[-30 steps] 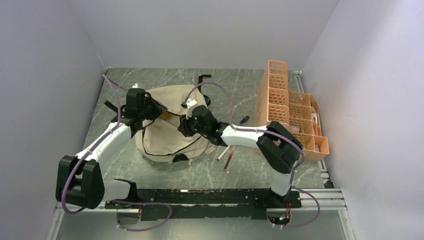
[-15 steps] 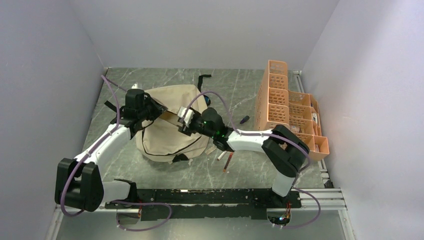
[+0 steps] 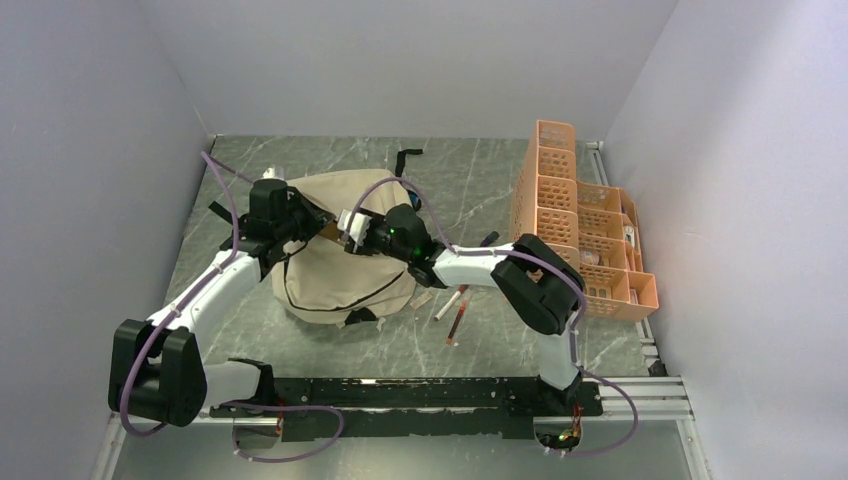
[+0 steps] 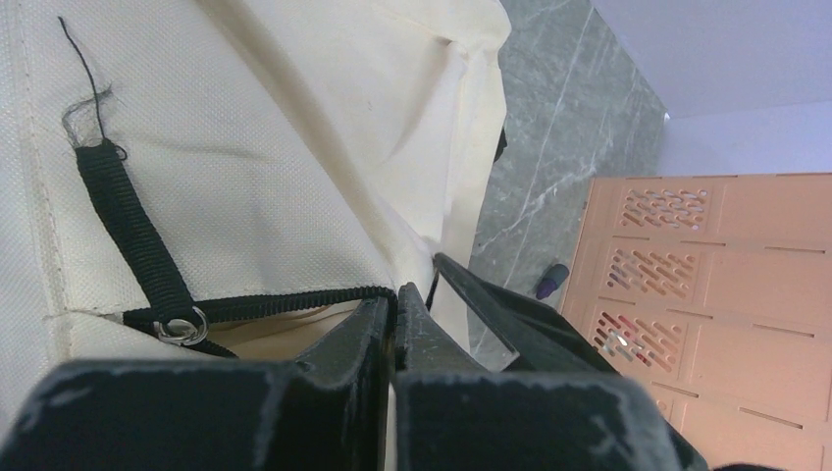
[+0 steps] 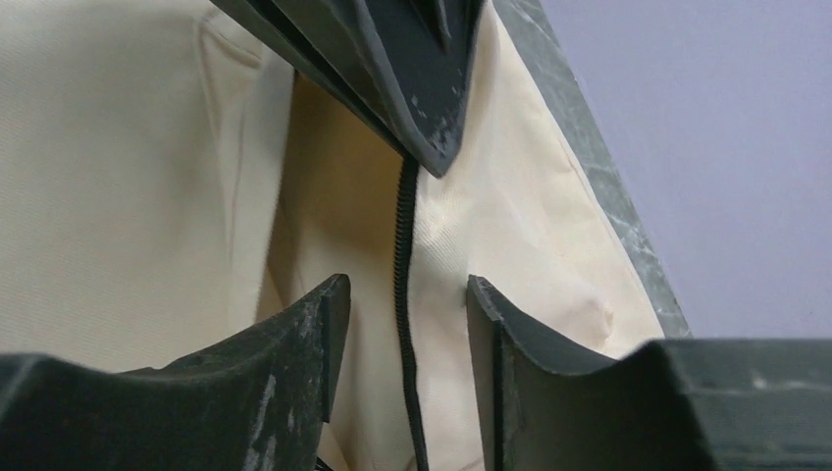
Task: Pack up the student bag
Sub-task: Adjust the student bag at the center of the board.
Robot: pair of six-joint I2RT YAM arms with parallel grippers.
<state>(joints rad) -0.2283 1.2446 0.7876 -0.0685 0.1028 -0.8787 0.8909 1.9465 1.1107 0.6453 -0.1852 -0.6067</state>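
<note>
One student bag [image 3: 340, 272] beneath right tool [image 3: 346, 224]

A lab robot cell: plain pale walls [image 3: 400, 60] box in a grey marbled table [image 3: 480, 170] on three sides; a black mounting rail [image 3: 400, 390] lines the table's near edge.

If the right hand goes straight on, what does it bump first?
Probably the student bag, at its black zipper between the fingers of the open right hand. The shut left hand sits just beyond; depth is unclear.

Grey marbled table [image 3: 480, 170] bears the student bag [image 3: 335, 275], orange organizer [image 3: 560, 200] and pens [image 3: 456, 322].
</note>
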